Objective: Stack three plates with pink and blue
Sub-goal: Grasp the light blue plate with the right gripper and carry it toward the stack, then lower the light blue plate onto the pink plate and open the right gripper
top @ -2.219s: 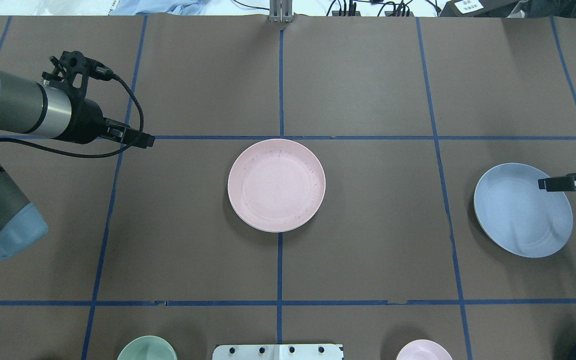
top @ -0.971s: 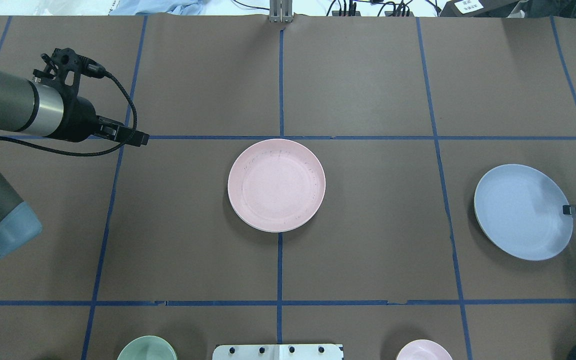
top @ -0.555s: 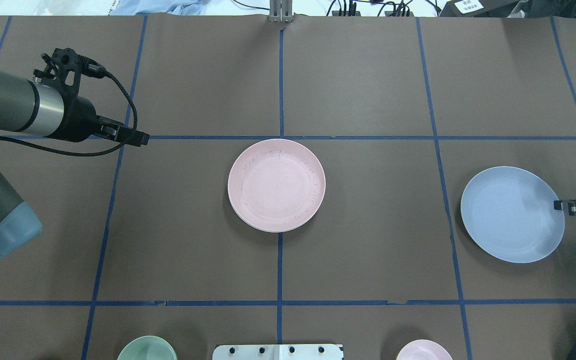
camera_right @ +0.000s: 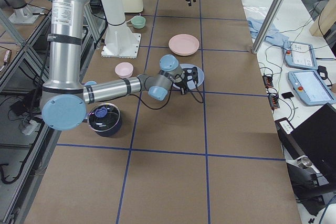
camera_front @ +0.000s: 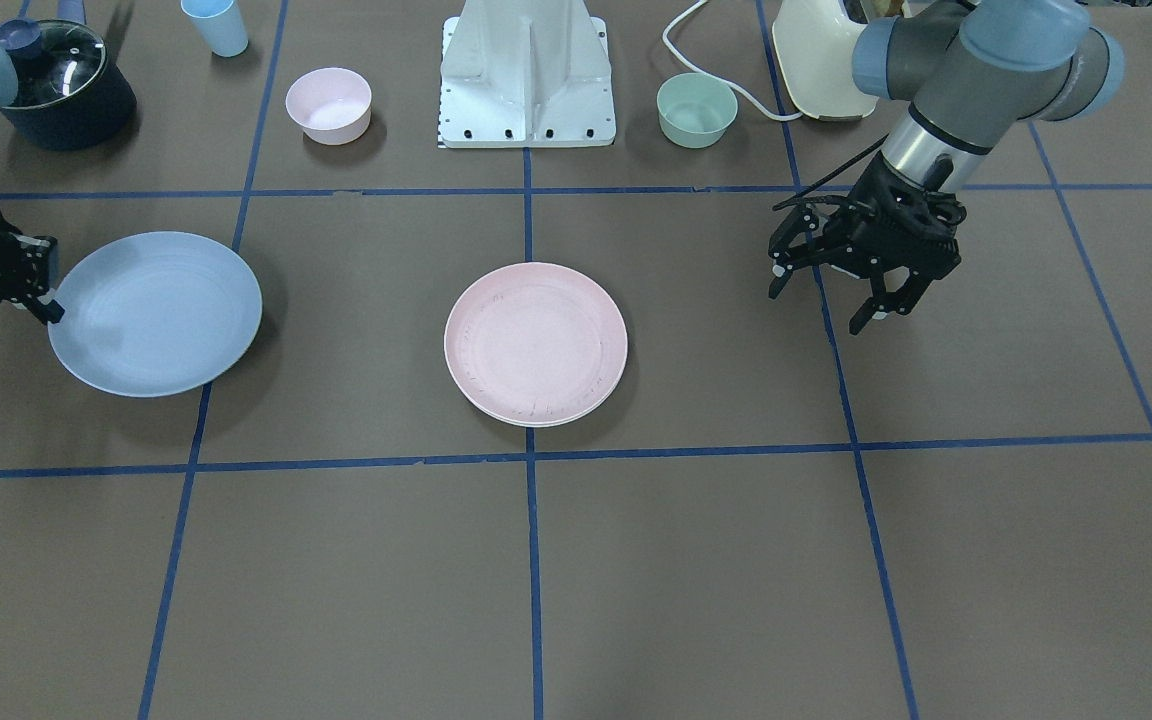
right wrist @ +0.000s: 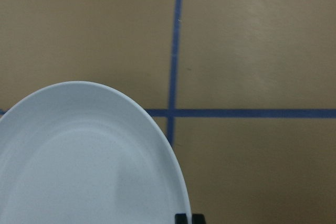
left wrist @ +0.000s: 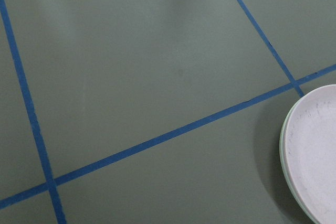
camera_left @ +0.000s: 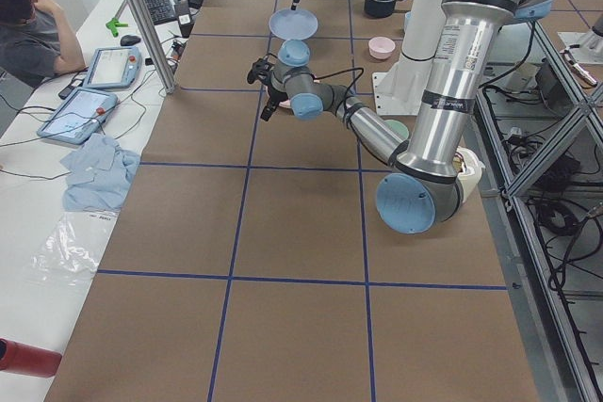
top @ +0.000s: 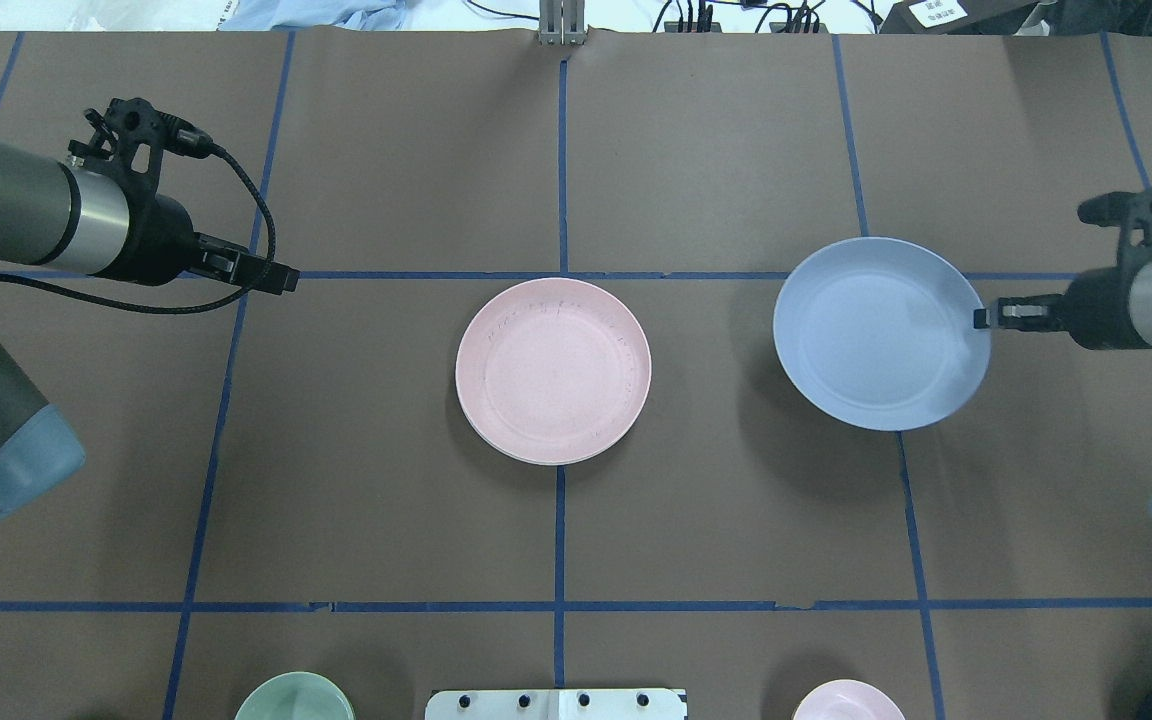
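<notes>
Right gripper [top: 981, 318] is clamped down on the near-side rim of the blue plate [top: 881, 333], jaws pinched tight with just the edge of the plate between them. The wrist cam only shows a dark fingertip poking out under the lip. The plate's up off the table [top: 736, 520]; you can see its shadow thrown out below it on the brown paper. It hangs off to the robot's right of the pink plate [top: 553, 370], apart from it with no overlap, over one of the blue tape lines. The pink plate sits flat dead centre where the tape lines cross, and there's a thin pale rim peeking out under it, so it's sitting on the cream plate [camera_front: 534, 424]. Left gripper [camera_front: 816, 310] is way over on the other side, fingers spread wide, nothing in it, hovering above bare table and touching nothing.
</notes>
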Tool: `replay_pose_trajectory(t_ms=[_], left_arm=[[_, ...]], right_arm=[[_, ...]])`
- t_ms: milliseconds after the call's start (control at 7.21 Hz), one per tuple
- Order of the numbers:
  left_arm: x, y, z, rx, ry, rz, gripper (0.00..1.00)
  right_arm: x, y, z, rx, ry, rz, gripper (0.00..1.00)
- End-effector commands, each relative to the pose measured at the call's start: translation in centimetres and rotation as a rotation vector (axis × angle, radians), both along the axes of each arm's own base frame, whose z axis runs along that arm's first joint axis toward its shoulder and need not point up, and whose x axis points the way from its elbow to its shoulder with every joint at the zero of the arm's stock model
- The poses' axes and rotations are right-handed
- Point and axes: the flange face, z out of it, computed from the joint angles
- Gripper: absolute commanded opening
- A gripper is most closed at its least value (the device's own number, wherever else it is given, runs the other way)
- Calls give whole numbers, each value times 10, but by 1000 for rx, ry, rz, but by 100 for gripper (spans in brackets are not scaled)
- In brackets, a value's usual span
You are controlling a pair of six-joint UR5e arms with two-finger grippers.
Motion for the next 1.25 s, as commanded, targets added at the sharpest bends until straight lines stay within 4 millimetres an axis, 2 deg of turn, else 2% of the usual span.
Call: replay_pose_trajectory(t_ms=[0, 139, 277, 416, 555, 832, 971, 1109], left_arm=[[1, 0, 1, -2, 0, 1, 100], [1, 0, 1, -1, 0, 1, 100], [1, 0, 1, -1, -2, 0, 100], [1, 0, 1, -1, -2, 0, 100], [2, -1, 1, -1, -2, 0, 100], [2, -1, 1, -1, -2, 0, 100], [1, 0, 1, -1, -2, 0, 100], [1, 0, 1, -1, -2, 0, 100]], right_arm=[[-69, -24, -101, -41, -111, 10, 0], [-108, -13, -130, -52, -148, 34, 0], [-146, -6, -162, -63, -136, 52, 0], [-187, 8, -187, -77, -95, 66, 0], [-219, 30, -194, -69, -57, 82, 0], [-248, 48, -201, -67, -7, 82, 0], [-253, 52, -203, -64, -6, 76, 1], [-258, 57, -202, -57, 0, 80, 68]])
